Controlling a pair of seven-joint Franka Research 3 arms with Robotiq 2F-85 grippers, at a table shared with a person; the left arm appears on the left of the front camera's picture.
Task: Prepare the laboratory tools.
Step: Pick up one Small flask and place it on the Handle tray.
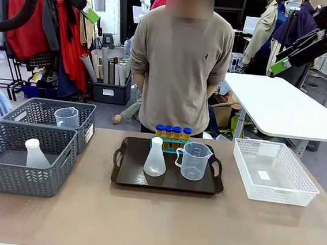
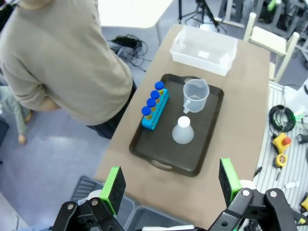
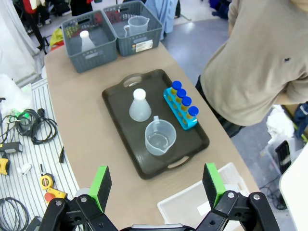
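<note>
Brown tabletop: conical flask (image 1: 155, 158), measuring beaker (image 1: 194, 161) and blue-capped tubes (image 1: 172, 133) crowd the tray; left gripper (image 2: 169, 186) and right gripper (image 3: 157, 186) hang high, jaws apart; a careless reach risks toppling neighbours.

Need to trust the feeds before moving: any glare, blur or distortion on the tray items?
Front view: sharp, even light, soft shadows under flask and beaker on the tray. Left wrist view: wide-angle bending at edges, tubes crisp. Right wrist view: similar bending, no glare.
</note>
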